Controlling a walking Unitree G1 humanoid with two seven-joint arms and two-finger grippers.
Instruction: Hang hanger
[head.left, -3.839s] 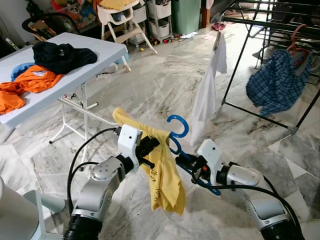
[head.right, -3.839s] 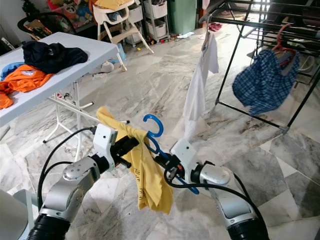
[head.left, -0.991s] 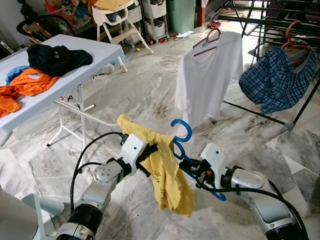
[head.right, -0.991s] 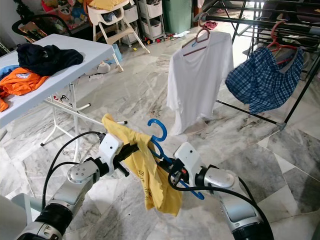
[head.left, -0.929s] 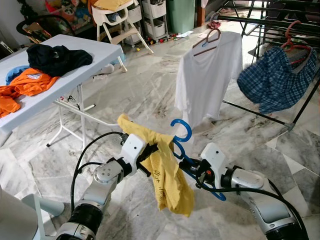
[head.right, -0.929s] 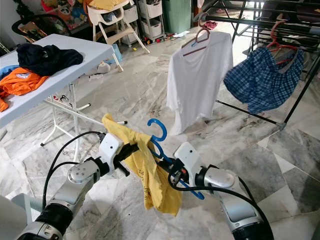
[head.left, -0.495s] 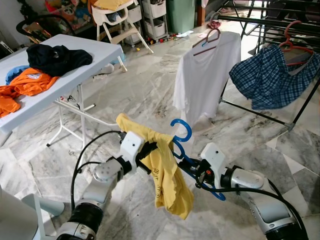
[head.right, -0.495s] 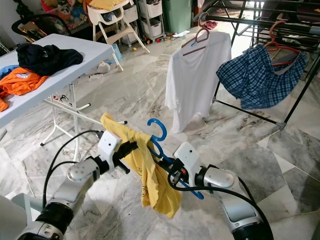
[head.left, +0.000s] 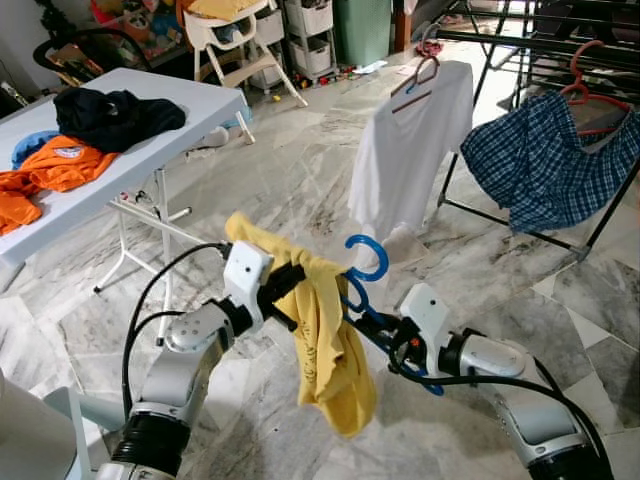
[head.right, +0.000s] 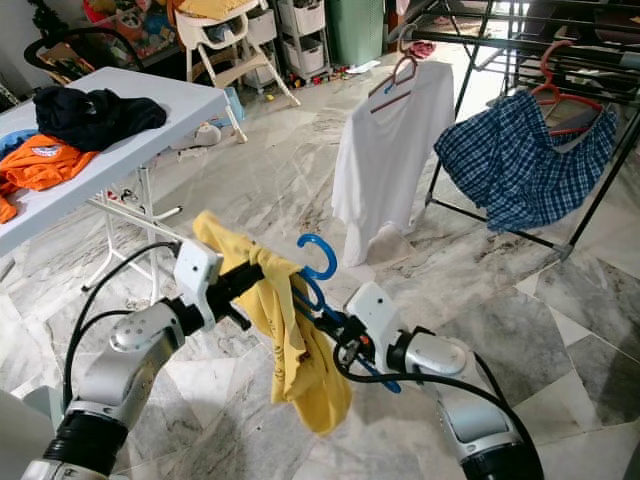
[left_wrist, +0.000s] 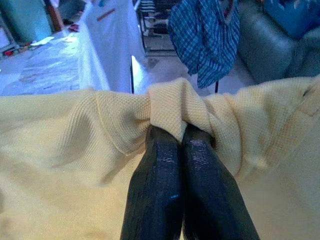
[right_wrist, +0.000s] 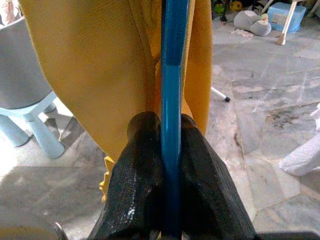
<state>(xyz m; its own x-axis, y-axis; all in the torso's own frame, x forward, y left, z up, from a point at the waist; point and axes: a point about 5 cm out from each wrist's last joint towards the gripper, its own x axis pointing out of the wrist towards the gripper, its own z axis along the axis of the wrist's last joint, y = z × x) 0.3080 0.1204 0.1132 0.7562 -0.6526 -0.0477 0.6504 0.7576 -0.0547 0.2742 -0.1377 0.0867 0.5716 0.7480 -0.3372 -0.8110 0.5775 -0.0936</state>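
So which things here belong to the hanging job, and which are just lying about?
In the job:
- blue hanger, clamped by the right gripper
- yellow shirt, pinched by the left gripper
- drying rack

Lying about:
- white shirt and plaid shirt, already hung
- clothes on the folding table
- high chair

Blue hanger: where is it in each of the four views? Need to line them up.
Left eye view: blue hanger, hook up, centre, between the two grippers.
Right eye view: blue hanger, centre, just right of the yellow shirt.
Left wrist view: cannot make it out; left gripper pinches yellow cloth.
Right wrist view: blue bar running straight up between the right gripper fingers.
Shared landmark: the yellow shirt.
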